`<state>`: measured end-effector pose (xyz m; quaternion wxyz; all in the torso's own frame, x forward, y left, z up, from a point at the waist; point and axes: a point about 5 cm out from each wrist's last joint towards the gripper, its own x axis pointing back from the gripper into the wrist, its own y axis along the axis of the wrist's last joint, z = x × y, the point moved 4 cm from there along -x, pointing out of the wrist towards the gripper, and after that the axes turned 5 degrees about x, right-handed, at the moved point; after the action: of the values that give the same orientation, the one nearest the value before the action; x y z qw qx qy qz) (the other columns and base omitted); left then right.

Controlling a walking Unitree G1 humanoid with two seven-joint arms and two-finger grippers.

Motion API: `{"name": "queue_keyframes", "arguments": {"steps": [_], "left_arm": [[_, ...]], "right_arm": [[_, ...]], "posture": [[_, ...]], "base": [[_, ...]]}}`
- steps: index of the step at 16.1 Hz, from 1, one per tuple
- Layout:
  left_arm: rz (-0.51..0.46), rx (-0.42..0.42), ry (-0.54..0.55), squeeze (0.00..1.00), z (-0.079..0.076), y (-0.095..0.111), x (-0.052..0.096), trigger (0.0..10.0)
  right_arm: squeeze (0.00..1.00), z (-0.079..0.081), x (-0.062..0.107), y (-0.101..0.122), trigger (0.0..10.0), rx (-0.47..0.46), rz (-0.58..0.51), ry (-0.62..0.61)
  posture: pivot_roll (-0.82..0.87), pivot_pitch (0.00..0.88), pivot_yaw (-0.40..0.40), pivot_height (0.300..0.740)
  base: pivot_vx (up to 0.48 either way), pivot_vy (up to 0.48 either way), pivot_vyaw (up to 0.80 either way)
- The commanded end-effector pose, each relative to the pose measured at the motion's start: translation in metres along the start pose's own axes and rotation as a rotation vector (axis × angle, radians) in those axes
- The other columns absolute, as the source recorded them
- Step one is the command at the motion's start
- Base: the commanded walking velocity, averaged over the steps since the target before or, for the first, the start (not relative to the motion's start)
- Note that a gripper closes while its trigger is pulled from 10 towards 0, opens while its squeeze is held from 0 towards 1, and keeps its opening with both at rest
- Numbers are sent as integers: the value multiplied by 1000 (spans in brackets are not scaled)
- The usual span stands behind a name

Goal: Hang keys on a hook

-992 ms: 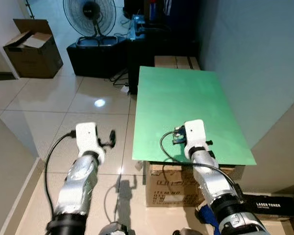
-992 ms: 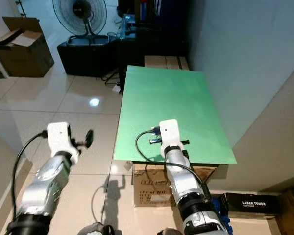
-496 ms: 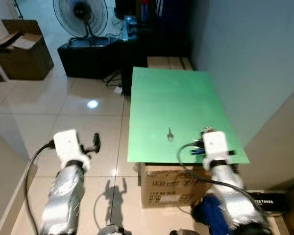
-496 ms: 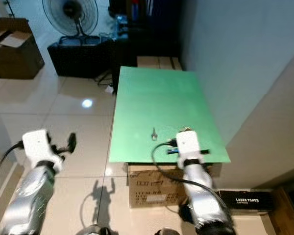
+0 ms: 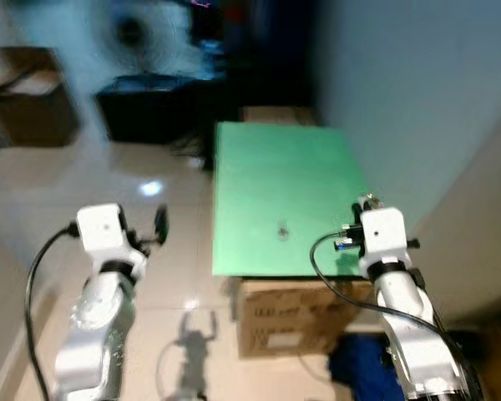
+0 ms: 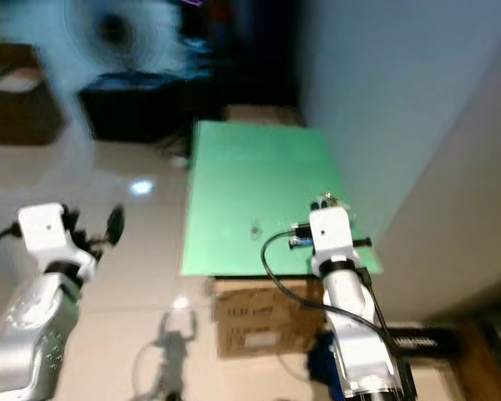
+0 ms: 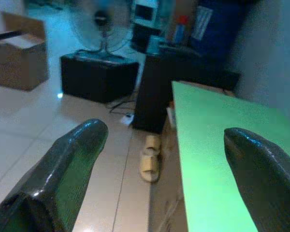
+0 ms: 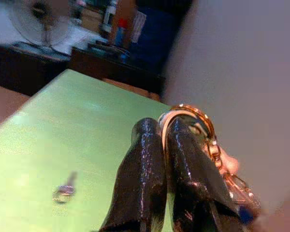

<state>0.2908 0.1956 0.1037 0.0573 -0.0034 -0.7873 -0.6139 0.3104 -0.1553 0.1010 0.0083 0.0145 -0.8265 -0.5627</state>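
Blurrily, right gripper (image 8: pixel 164 145) jaws pinching keyring (image 8: pixel 191 118), left gripper (image 7: pixel 164 159) wide, perhaps a key (image 8: pixel 64 191) on green board (image 5: pixel 275 184).

Bright green table top (image 5: pixel 284 175), plain, no pattern. Small silver key (image 8: pixel 64 190) on it, near centre. Gold key ring (image 8: pixel 191 118) w/ gold chain, pinched by glossy black right gripper (image 8: pixel 166 150). Left gripper (image 7: pixel 166 159) same black. Brown cardboard box (image 5: pixel 296 322) under table; pale glossy floor tiles (image 5: pixel 58 200) left.
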Motion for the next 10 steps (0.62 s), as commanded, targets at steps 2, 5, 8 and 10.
{"name": "queue_keyframes", "arguments": {"steps": [2, 5, 8, 10], "left_arm": [[7, -7, -19, 0, -9, -2, -4, 10000], [28, -19, -30, 0, -12, -6, -7, 10000], [39, -32, -30, 0, -13, -9, -8, 10000], [42, -52, -32, 0, -13, -7, -10, 10000]], "right_arm": [[0, 2, -1, -3, 0, 1, 16, -5], [0, 6, -3, -6, 0, -3, 35, 6], [0, 12, -5, -10, 0, 6, 59, 34], [0, 17, -9, -10, 0, 1, 67, 42]], "posture": [[-105, 0, 18, 740], [-108, 0, 22, 740], [-96, 0, 28, 740], [-73, 0, 28, 740]], "base": [[0, 0, 0], [0, 0, 0], [0, 0, 0], [0, 0, 0]]}}
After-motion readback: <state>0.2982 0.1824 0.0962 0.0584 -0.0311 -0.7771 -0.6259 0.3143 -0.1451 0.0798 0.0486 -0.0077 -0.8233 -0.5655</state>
